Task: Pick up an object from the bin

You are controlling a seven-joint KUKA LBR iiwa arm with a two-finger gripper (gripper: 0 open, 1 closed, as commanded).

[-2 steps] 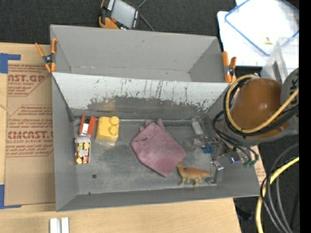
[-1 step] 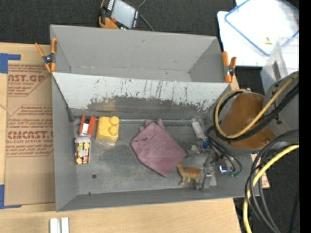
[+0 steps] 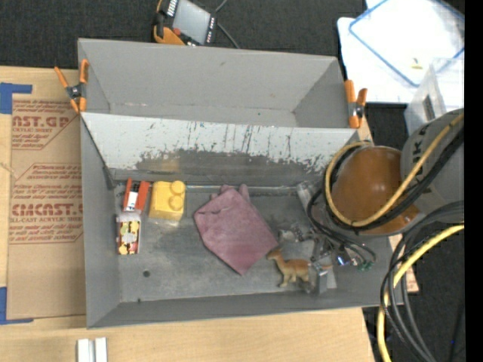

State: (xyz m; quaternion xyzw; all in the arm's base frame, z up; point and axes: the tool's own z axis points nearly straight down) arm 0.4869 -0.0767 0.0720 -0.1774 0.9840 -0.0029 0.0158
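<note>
We see the gripper (image 3: pixel 321 265) low in the bin's (image 3: pixel 226 130) near right corner, and we cannot tell whether it is apart or together. The small brown toy animal (image 3: pixel 291 269) stands just beside it, on the side toward the bin's middle, its body lying roughly across the view; we judge a short sideways shift would be needed to straddle it. The mauve cloth (image 3: pixel 235 229) lies near, the yellow block (image 3: pixel 167 200) well apart, and we can read no writing on any of them.
</note>
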